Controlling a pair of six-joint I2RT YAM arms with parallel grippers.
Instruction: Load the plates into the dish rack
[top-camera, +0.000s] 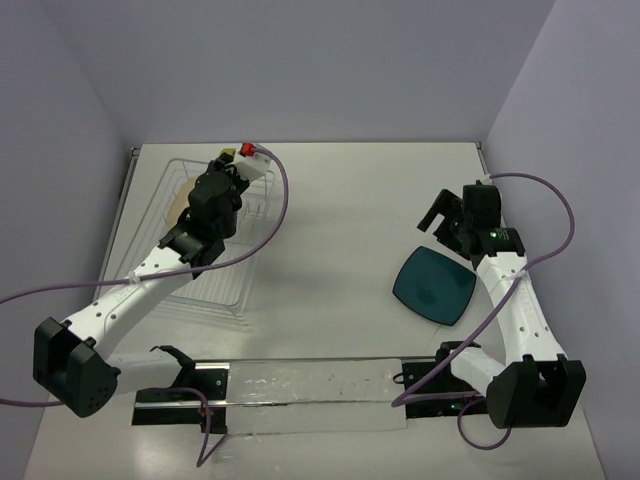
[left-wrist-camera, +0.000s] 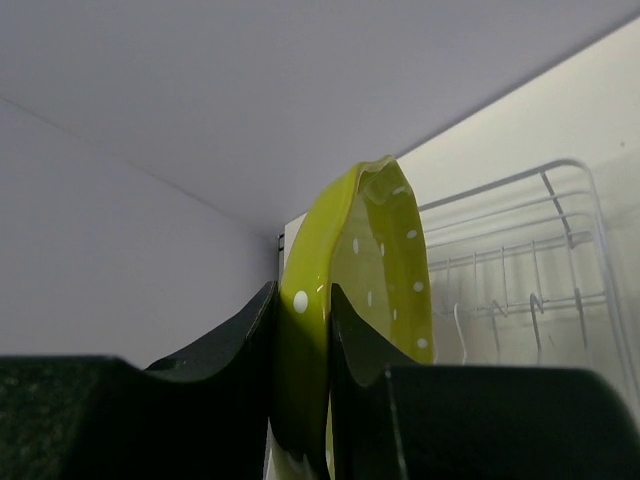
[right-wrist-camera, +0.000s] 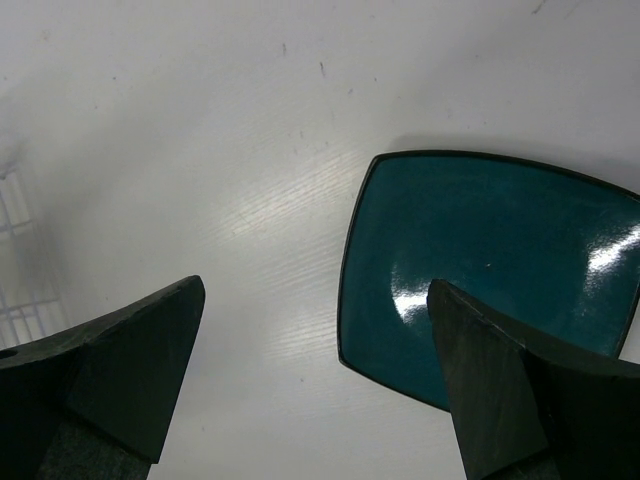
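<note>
Two plates show well, and a third I can hardly make out. My left gripper (left-wrist-camera: 302, 297) is clamped on the yellow-green plate (left-wrist-camera: 375, 250), which stands on its edge and has white dots on it. My two dark fingers (left-wrist-camera: 235, 335) hide the bottom of it, so I cannot tell if it sits in a slot. From above, I can hardly find this plate under my left wrist. The white wires of the dish rack (left-wrist-camera: 530, 255) run off to the right of the plate, and the side of the picture cuts them off. From above, my left arm lies across the rack, and a pale tan edge (top-camera: 178, 205) peeks out beside it. It may be the cream plate, but too little shows to be sure.

My right gripper (right-wrist-camera: 315, 300) hangs with its fingers wide apart and nothing between them. The teal plate (right-wrist-camera: 470, 250) lies flat on the table (right-wrist-camera: 200, 130), just under and beside my right finger. That finger hides one corner, and the picture edge cuts off another. From above, this plate sits well apart from the rack, over on the right side.

The table is white and a bit shiny, with a few tiny dark specks. The walls (top-camera: 300, 60) are pale purple and plain. Purple cables (top-camera: 288, 190) loop from both my arms.
</note>
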